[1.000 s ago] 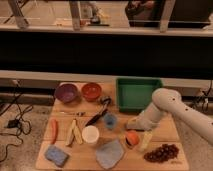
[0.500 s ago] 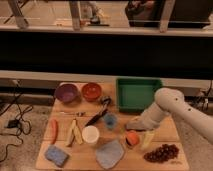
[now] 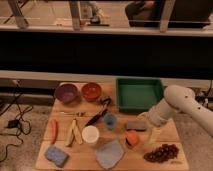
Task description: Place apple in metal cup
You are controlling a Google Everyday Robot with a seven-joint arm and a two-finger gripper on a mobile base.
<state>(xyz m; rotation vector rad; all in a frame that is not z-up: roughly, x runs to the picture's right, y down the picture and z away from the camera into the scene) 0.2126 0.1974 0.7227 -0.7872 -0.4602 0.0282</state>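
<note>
Spanning the scene, the wooden counter [image 3: 165, 131] carries a green tray [image 3: 138, 94] at its back right. A purple bowl [image 3: 66, 92] and an orange-red bowl [image 3: 91, 91] sit at back left. The apple [image 3: 131, 137] rests near the front, just beside the claw [image 3: 139, 131]; the claw is apart.

Wooden table [image 3: 165, 132] seen from above, with the white robot arm [image 3: 175, 105] entering from 3 o'clock. The gripper [image 3: 136, 131] sits low over the board, just above the apple [image 3: 132, 138]. At 12 o'clock: purple bowl [image 3: 66, 92], orange-red bowl [image 3: 91, 91], green tray [image 3: 139, 93]. At 9 o'clock: carrot [image 3: 54, 130]. Centre: white cup [image 3: 90, 134], blue cup [image 3: 110, 120]. At 6 o'clock: grey cloth [image 3: 109, 154], blue sponge [image 3: 55, 155]. At 5 o'clock: grapes [image 3: 161, 152].
</note>
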